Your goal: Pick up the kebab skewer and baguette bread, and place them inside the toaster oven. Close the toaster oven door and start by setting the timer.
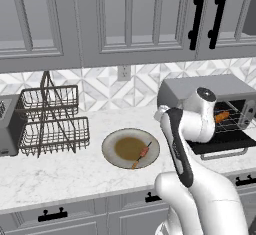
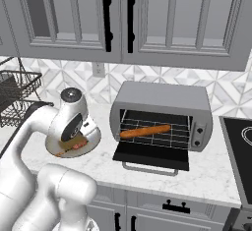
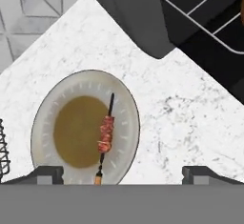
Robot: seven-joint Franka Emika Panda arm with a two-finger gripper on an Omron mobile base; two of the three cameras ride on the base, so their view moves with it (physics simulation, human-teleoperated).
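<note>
Dark-tipped tool [image 3: 122,173] spread wide, empty, above plate [image 3: 47,108] with kebab skewer [image 3: 106,135]

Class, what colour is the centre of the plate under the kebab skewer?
Olive-brown, ringed by a pale cream rim; the plate under the kebab skewer shows best in the hand view.

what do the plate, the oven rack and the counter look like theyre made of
Plate: looks like glazed ceramic, with a pale, faintly ridged rim and a matte olive-brown centre.
Oven rack: thin crossing light wires, probably bare metal.
Counter: white with grey veining and speckles, so marble or a stone lookalike, smooth and fairly matte. It is a render, so all three are guesses.
</note>
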